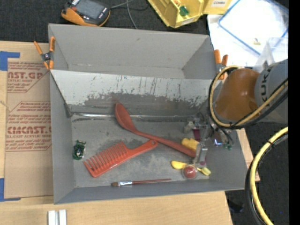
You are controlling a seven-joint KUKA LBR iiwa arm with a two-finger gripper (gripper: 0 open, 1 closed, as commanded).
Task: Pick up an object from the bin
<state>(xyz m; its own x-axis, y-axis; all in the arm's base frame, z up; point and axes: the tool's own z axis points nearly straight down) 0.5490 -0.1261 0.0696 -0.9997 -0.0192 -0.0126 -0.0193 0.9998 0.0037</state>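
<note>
Pincer [202, 160] by red ball [190, 172] | bin [131, 50]: red spoon [140, 131], orange comb [117, 156], brush [140, 182]

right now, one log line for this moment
gripper | low over red ball, yellow pieces | bin near-right corner | grasp unclear

Red print on the cardboard sheet [23, 125] left of the bin, cut off at its edge, reads "CAST" in large letters, twice, each above a smaller line ending "CAST ACRYLIC SHEET". The arm [269, 86] bears the dark letters "KU" on its grey casing. A white label [219, 2] on the yellow box carries print too small to read.
</note>
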